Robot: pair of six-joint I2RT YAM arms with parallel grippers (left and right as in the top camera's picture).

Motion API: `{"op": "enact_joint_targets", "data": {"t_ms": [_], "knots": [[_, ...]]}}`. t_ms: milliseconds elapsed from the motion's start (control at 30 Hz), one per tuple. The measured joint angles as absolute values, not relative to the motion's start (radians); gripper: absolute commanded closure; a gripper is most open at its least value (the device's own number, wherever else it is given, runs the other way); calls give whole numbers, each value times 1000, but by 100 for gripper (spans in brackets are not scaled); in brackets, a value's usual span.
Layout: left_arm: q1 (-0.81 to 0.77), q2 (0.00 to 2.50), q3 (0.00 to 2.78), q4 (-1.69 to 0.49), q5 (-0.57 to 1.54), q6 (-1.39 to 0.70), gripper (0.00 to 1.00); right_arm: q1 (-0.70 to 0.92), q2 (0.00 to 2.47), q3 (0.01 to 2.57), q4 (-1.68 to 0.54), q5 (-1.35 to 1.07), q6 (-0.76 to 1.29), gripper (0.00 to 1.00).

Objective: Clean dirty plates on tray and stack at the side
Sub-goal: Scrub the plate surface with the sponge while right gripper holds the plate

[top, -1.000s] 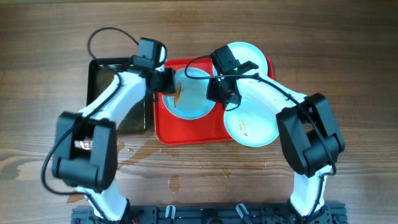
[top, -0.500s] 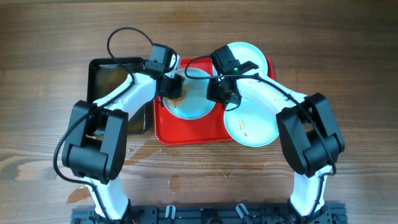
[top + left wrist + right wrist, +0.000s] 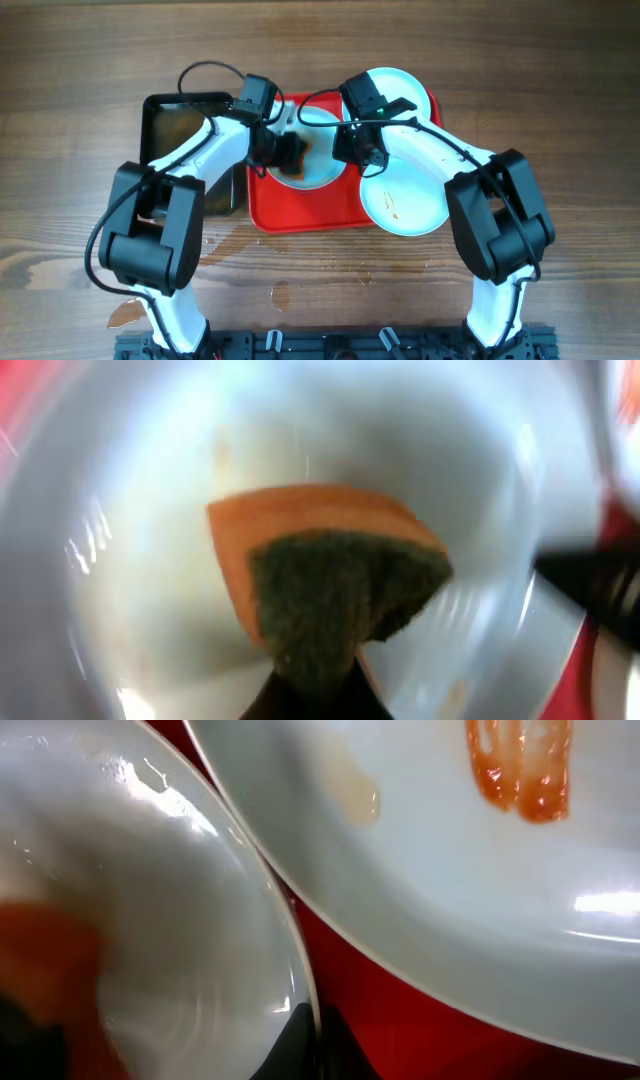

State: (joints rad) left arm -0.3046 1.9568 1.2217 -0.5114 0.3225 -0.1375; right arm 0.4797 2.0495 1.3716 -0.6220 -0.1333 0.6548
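Observation:
Three pale blue plates lie on or over the red tray (image 3: pixel 300 212). My left gripper (image 3: pixel 291 153) is shut on an orange sponge with a dark green scouring side (image 3: pixel 330 585) and presses it onto the middle plate (image 3: pixel 322 170). My right gripper (image 3: pixel 352 150) is shut on that plate's right rim (image 3: pixel 300 975). A second plate (image 3: pixel 405 195) with an orange-brown smear (image 3: pixel 520 775) overhangs the tray's right front corner. A third plate (image 3: pixel 400 88) sits at the tray's back right.
A black tray with brownish water (image 3: pixel 185 130) stands left of the red tray. Water drops and puddles (image 3: pixel 280 293) lie on the wooden table in front.
My left gripper has moved right from the plate's left rim to its middle, carrying the sponge across it. The right arm has not moved.

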Motion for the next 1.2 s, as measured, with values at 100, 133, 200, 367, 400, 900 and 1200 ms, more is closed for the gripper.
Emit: {"op": "enact_joint_targets", "data": {"t_ms": [100,133,200,367,400,900,1200], "knots": [[-305,1957,1220,-391,293,-177,96,480,2049,1372,-621,-134,654,96],[-305,1957,1220,-355,271,-199,96,480,2049,1372,-621,-134,654,96],[-305,1957,1220,-361,219,-243,96,480,2049,1372,-620,-134,654,96],[-305,1957,1225,-517,112,-337,96,482,2049,1372,-621,-142,654,96],[-305,1955,1232,-567,113,-347,96,483,2049,1372,-622,-149,653,96],[-300,1957,1218,-458,459,-288,96,482,2049,1371,-621,-156,651,96],[-302,1964,1224,-495,152,-422,96,484,2049,1372,-620,-170,651,96]]}}
